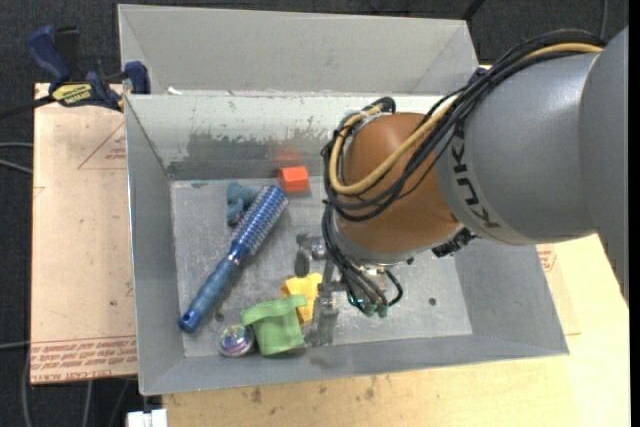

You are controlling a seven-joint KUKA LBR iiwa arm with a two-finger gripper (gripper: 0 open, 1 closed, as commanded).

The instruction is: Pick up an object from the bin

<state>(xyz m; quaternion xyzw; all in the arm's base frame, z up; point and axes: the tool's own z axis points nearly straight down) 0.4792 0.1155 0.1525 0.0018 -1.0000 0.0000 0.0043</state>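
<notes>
Gripper (320, 300) low by bin's (148, 235) front edge, beside yellow block (297, 288) and green toy (272, 327), blue brush (237, 253) nearby, jaw state unclear.

Arm (545, 150): thick, round, grey shell.
Marking (468, 187): black letters "KUKA" on the grey shell.
Wrist cover (400, 180): orange-brown, rounded, smooth.
Cables (338, 165): black and yellow, looped over the cover.
Pincer (322, 307): grey metal, thin green wires (376, 301) beside it.

**Bin layout around the gripper**

The gripper (320, 301) is near the front wall of the bin (440, 307). A small block (296, 288) lies just left of it. A moulded toy (273, 328) lies before the block, and a bead (235, 343) further left. A brush (236, 253) lies slantwise well left, with a cube (293, 178) and a small lump (239, 199) behind.
</notes>
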